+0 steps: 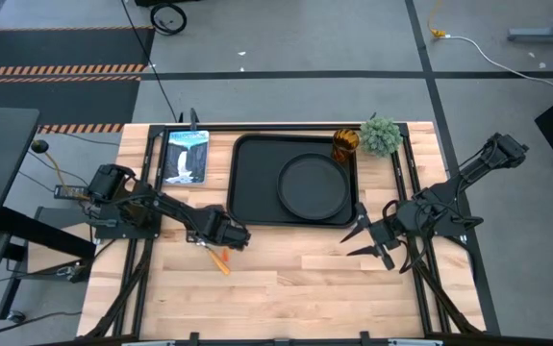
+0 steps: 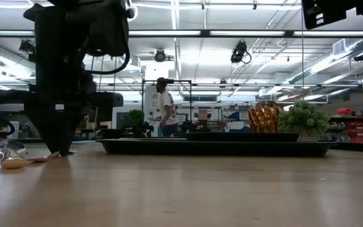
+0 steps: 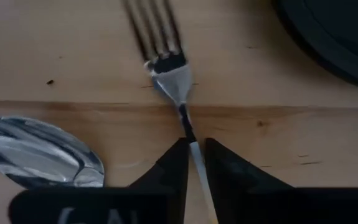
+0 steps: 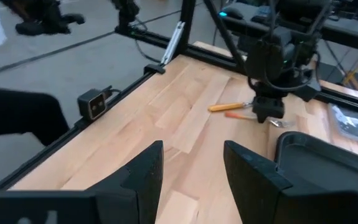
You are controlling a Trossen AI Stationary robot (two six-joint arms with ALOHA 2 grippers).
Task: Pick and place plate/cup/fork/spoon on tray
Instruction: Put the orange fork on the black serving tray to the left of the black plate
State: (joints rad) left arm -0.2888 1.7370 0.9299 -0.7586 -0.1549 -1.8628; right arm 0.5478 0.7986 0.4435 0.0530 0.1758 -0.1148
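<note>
Closest in the left wrist view: fork (image 3: 174, 74) flat on the desk (image 1: 295, 279), neck pinched between the nearly closed fingers (image 3: 166, 168) of the left hand (image 1: 235, 236). Spoon (image 3: 38, 152) just beside it, bowl up, untouched. Both just off the tray's (image 1: 247, 183) near left corner. Plate (image 1: 312, 186) inside the tray, toward its right end. Cup (image 1: 344, 143) at the tray's far right corner, beside a plant (image 1: 381, 135). Right hand (image 1: 372, 236) parted and empty, hovering off the tray's near right corner.
</note>
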